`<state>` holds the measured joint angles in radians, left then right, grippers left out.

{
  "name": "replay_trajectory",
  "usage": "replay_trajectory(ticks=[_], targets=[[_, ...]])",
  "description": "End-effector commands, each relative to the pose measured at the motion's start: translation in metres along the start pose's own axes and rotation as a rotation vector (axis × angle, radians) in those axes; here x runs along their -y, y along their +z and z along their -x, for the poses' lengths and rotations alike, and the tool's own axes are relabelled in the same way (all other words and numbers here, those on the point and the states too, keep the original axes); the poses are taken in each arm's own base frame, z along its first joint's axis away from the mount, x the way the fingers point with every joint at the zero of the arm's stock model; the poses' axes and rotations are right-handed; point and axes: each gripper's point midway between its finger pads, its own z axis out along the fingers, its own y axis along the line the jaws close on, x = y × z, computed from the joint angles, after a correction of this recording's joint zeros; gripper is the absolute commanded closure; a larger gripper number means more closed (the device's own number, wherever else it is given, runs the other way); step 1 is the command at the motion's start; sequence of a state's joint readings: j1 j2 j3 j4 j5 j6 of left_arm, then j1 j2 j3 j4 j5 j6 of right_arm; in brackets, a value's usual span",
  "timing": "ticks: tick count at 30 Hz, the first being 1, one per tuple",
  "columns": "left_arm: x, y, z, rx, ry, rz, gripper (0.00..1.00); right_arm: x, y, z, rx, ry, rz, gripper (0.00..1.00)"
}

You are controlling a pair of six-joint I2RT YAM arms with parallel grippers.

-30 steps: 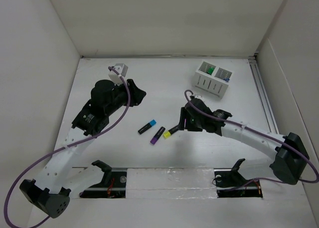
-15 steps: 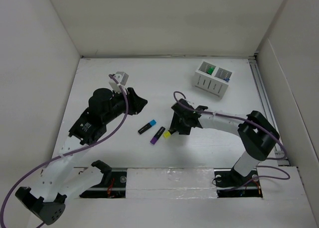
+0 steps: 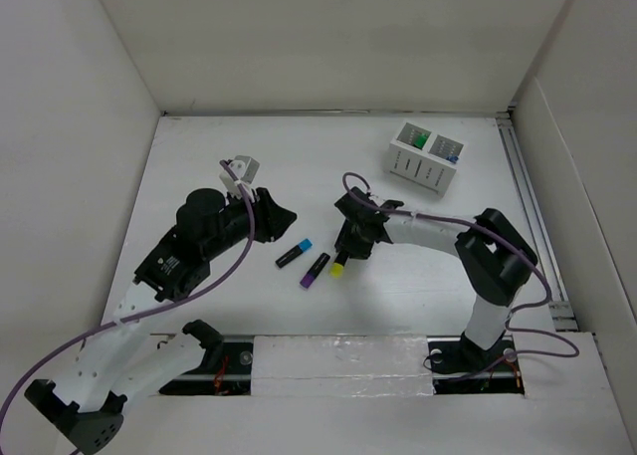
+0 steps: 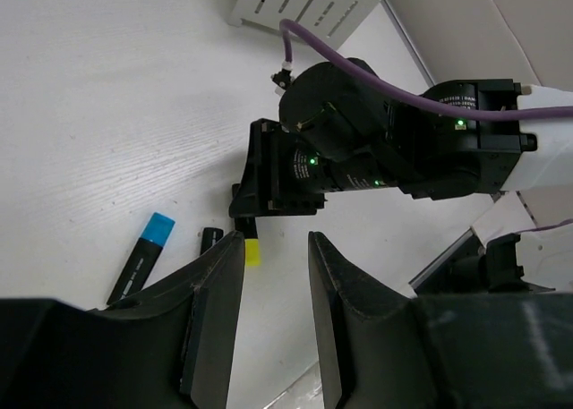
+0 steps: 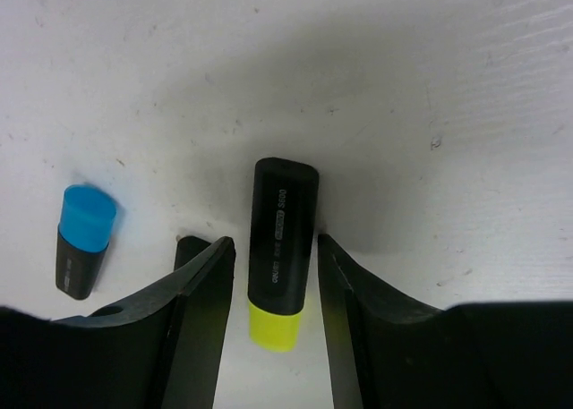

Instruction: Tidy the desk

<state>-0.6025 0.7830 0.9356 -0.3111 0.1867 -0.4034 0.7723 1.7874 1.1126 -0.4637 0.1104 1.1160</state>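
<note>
On the white desk [image 3: 199,156] lie three highlighters: blue-capped [image 3: 295,253], purple-capped [image 3: 315,269] and yellow-capped [image 3: 336,269]. My right gripper [image 3: 344,248] is open and low over the yellow one. In the right wrist view the yellow highlighter [image 5: 282,257] lies between my fingers with a gap on each side, and the right gripper [image 5: 275,242] straddles it. The blue highlighter [image 5: 83,239] lies to its left. My left gripper [image 3: 277,216] is open and empty, above the desk left of the highlighters. In the left wrist view the left gripper [image 4: 276,248] looks at the right gripper [image 4: 285,172].
A white slotted two-compartment holder [image 3: 423,156] stands at the back right with green and blue things in it; it also shows in the left wrist view [image 4: 300,2]. A small grey-white block [image 3: 242,166] sits behind the left gripper. White walls enclose the desk.
My right gripper has moved left and down until its open fingers straddle the yellow highlighter. The left arm has drifted slightly nearer. The yellow highlighter has turned slightly; the other two have not moved.
</note>
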Motion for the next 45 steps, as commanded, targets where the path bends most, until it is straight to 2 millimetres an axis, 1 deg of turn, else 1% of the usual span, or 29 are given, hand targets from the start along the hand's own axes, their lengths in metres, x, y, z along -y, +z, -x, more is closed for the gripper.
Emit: replay_trajectory(ticks=[1, 2, 3, 7, 8, 9, 11, 12, 14, 15, 16, 17, 19, 20, 21, 22, 25, 29, 31, 32, 33, 35, 37, 40, 41, 42, 43, 44, 45], targets=[[0.004, -0.011, 0.021, 0.081, 0.036, 0.009, 0.69, 0.013, -0.003, 0.017, 0.05, -0.018, -0.091, 0.52], [0.004, -0.013, 0.022, 0.088, 0.036, 0.009, 0.69, 0.018, -0.004, 0.018, 0.046, -0.04, -0.127, 0.52], [0.004, -0.015, 0.023, 0.094, 0.04, 0.011, 0.69, 0.024, -0.003, 0.025, 0.062, -0.056, -0.161, 0.52], [-0.001, -0.018, 0.02, 0.106, 0.039, 0.024, 0.69, 0.04, -0.003, 0.032, 0.055, -0.204, -0.287, 0.52], [-0.001, -0.02, 0.02, 0.111, 0.038, 0.025, 0.69, 0.047, -0.004, 0.032, 0.043, -0.23, -0.32, 0.51], [-0.002, -0.02, 0.02, 0.113, 0.038, 0.026, 0.69, 0.046, -0.002, 0.033, 0.04, -0.245, -0.332, 0.51], [-0.003, -0.023, 0.021, 0.125, 0.038, 0.034, 0.69, 0.048, -0.003, 0.03, 0.026, -0.288, -0.353, 0.5], [-0.004, -0.023, 0.021, 0.129, 0.038, 0.037, 0.69, 0.045, -0.004, 0.027, 0.02, -0.297, -0.351, 0.5], [-0.004, -0.025, 0.023, 0.139, 0.038, 0.043, 0.69, 0.049, -0.005, 0.022, -0.005, -0.284, -0.364, 0.5], [-0.005, -0.025, 0.023, 0.139, 0.038, 0.044, 0.69, 0.047, -0.006, 0.014, -0.024, -0.283, -0.349, 0.5], [-0.004, -0.026, 0.023, 0.141, 0.039, 0.043, 0.69, 0.051, -0.006, 0.009, -0.037, -0.257, -0.351, 0.49], [-0.004, -0.028, 0.024, 0.145, 0.04, 0.041, 0.69, 0.05, -0.006, 0.006, -0.045, -0.239, -0.339, 0.49], [-0.004, -0.029, 0.025, 0.149, 0.044, 0.044, 0.69, 0.049, -0.008, -0.012, -0.08, -0.204, -0.311, 0.49], [-0.005, -0.03, 0.025, 0.15, 0.043, 0.049, 0.68, 0.046, -0.007, -0.015, -0.09, -0.185, -0.293, 0.48], [-0.005, -0.031, 0.024, 0.152, 0.045, 0.05, 0.69, 0.043, -0.008, -0.024, -0.112, -0.175, -0.277, 0.47], [-0.005, -0.031, 0.025, 0.155, 0.043, 0.048, 0.69, 0.042, -0.009, -0.029, -0.118, -0.16, -0.274, 0.43], [-0.005, -0.031, 0.024, 0.154, 0.041, 0.045, 0.69, 0.042, -0.01, -0.026, -0.094, -0.144, -0.278, 0.36], [-0.002, -0.033, 0.022, 0.149, 0.04, 0.032, 0.68, 0.044, -0.025, -0.021, -0.073, -0.139, -0.275, 0.36], [-0.002, -0.033, 0.021, 0.148, 0.038, 0.034, 0.69, 0.043, -0.036, -0.016, -0.048, -0.131, -0.266, 0.36], [-0.002, -0.034, 0.022, 0.151, 0.037, 0.033, 0.69, 0.045, -0.042, -0.013, -0.035, -0.128, -0.273, 0.36], [-0.002, -0.033, 0.021, 0.149, 0.035, 0.032, 0.69, 0.041, -0.052, -0.008, -0.011, -0.123, -0.243, 0.37], [-0.002, -0.032, 0.02, 0.145, 0.034, 0.031, 0.69, 0.031, -0.064, -0.008, 0.014, -0.125, -0.192, 0.41], [-0.002, -0.031, 0.018, 0.139, 0.032, 0.028, 0.69, 0.026, -0.077, -0.015, 0.004, -0.107, -0.145, 0.42], [-0.001, -0.03, 0.018, 0.137, 0.031, 0.024, 0.69, 0.021, -0.085, -0.044, -0.049, -0.114, -0.098, 0.42], [-0.001, -0.03, 0.018, 0.133, 0.031, 0.024, 0.69, 0.007, -0.086, -0.057, -0.079, -0.13, -0.024, 0.47], [-0.001, -0.029, 0.018, 0.133, 0.031, 0.024, 0.69, 0.007, -0.085, -0.061, -0.091, -0.128, -0.007, 0.47], [-0.001, -0.029, 0.018, 0.135, 0.032, 0.025, 0.69, 0.008, -0.084, -0.07, -0.107, -0.121, -0.007, 0.57], [-0.001, -0.029, 0.018, 0.133, 0.032, 0.024, 0.69, 0.015, -0.078, -0.075, -0.118, -0.119, -0.022, 0.63], [-0.001, -0.029, 0.018, 0.134, 0.031, 0.026, 0.69, 0.018, -0.076, -0.083, -0.137, -0.133, -0.031, 0.67]])
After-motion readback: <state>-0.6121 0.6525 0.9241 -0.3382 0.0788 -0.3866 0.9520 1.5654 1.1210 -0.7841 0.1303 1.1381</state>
